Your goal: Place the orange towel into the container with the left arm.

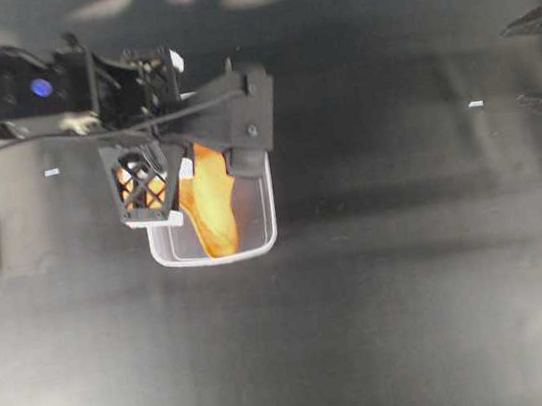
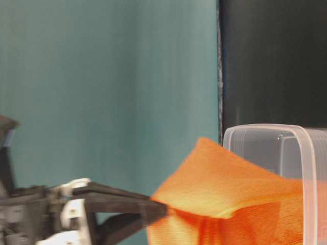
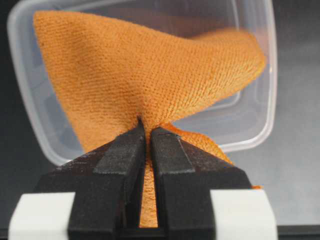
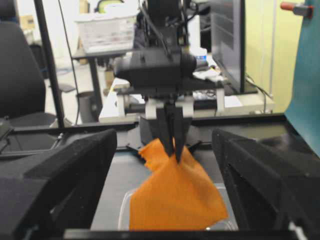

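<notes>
My left gripper (image 1: 189, 170) is shut on the orange towel (image 1: 213, 209), pinching a fold between its black fingers (image 3: 165, 150). The towel hangs down into the clear plastic container (image 1: 264, 236), draped over its near part, with a loose corner raised. In the left wrist view the towel (image 3: 150, 75) covers most of the container (image 3: 270, 75). The table-level view shows the towel (image 2: 230, 199) partly over the container's rim (image 2: 306, 153). My right gripper (image 1: 516, 65) is open and empty at the far right; its fingers (image 4: 60, 170) frame the towel (image 4: 175, 197) from a distance.
The dark table top (image 1: 370, 330) extends all round the container. Small white markers lie on it at the left (image 1: 52, 172) and the right (image 1: 475, 105). A teal backdrop (image 2: 112, 87) stands behind the table in the table-level view.
</notes>
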`<action>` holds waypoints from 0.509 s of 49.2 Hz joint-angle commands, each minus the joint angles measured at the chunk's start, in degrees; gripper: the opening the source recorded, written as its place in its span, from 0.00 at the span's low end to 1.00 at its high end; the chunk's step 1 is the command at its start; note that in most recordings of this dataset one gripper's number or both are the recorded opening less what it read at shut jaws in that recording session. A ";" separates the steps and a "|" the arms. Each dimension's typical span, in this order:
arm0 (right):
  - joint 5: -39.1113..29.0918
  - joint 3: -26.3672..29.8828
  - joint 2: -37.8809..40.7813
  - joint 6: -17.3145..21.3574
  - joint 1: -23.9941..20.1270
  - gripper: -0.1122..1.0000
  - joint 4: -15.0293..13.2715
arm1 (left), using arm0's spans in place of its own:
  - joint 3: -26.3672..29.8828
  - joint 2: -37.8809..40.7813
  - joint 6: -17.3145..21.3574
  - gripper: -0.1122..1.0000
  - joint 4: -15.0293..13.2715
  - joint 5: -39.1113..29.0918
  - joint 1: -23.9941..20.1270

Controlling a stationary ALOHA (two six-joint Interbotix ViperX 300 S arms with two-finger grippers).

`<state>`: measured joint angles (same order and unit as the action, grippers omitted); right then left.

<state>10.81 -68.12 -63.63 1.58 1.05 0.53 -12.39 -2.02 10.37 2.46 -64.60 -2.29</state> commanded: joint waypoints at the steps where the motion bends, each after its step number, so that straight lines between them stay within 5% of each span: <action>1: 0.26 0.44 0.35 0.00 -0.09 0.78 0.26 | -1.67 -0.18 1.14 0.12 0.18 3.69 -0.53; 20: 0.26 0.35 0.35 0.00 -0.09 0.77 0.26 | -4.22 0.70 0.97 0.14 0.18 10.99 -0.79; 25: 0.26 0.35 0.26 0.00 -0.09 0.77 0.26 | -3.96 0.97 -0.09 0.34 0.18 12.13 -0.70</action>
<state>10.81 -68.20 -63.63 1.58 1.05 0.62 -17.05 -0.79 10.81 2.46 -53.53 -3.16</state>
